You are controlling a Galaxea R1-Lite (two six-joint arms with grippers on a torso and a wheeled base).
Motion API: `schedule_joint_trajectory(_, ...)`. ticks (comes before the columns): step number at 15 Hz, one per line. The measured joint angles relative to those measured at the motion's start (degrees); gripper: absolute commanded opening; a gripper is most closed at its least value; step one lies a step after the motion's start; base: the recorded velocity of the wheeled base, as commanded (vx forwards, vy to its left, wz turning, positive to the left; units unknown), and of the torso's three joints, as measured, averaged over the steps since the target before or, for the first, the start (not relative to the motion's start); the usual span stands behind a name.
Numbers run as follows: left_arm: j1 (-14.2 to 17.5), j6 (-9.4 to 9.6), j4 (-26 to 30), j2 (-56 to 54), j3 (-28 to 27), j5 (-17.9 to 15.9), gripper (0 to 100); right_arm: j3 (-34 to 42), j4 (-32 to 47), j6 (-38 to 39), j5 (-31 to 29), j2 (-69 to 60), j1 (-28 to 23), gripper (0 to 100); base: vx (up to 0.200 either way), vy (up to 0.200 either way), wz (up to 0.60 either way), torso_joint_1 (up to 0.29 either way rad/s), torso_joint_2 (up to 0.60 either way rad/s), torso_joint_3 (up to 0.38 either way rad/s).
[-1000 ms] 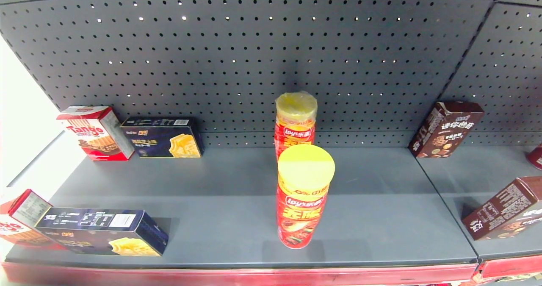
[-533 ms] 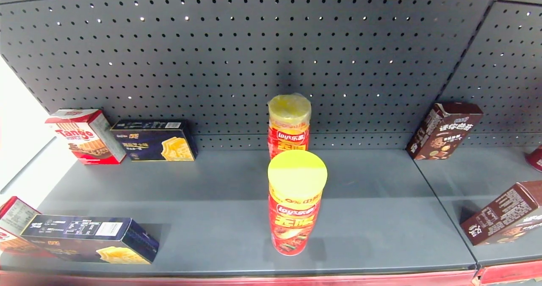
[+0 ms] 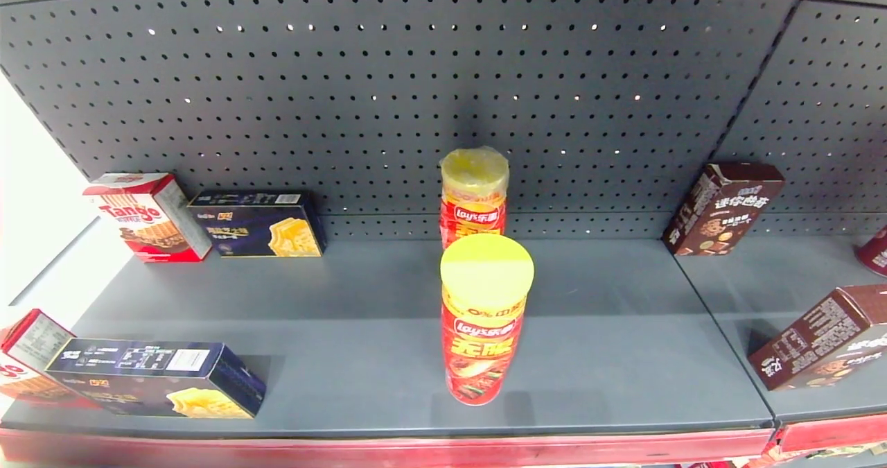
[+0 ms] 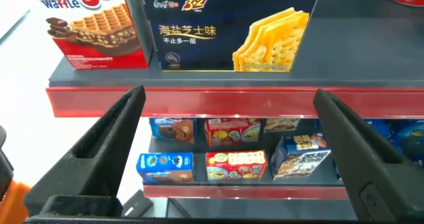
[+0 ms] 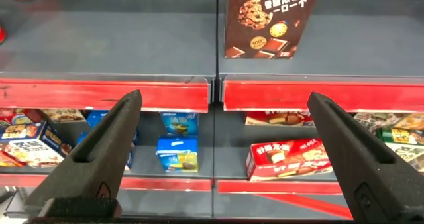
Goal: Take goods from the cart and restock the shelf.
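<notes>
The shelf point(image 3: 610, 329) runs crosswise ahead of me, its red front lip about level with both sets of jaws. Mid-board, the front chip can point(image 3: 485, 319) stands upright directly before the rear chip can point(image 3: 474, 191). The left gripper point(image 4: 228, 97) faces the blue cracker box point(image 4: 228, 28); the right gripper point(image 5: 224, 99) faces the brown cookie box point(image 5: 268, 18). Both jaws are spread wide with nothing between them. Arms are level and side by side, and neither looks nearer. My read is that stock must be fetched first.

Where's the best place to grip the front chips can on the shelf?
Grip the front chips can at mid-body, coming straight in from the front edge of the shelf and closing across its left and right sides. It stands upright and round, with open space on either side. The second can stands behind it, so don't overshoot.
</notes>
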Motion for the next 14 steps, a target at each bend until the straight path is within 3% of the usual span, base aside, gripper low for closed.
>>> schedule_joint_trajectory(14,-0.02,-0.04,0.02,0.0,-0.05,-0.01,100,0.0,-0.02,-0.02,-0.02,0.0,0.02,100,-0.014,0.0,0.0,0.0,0.0,0.0)
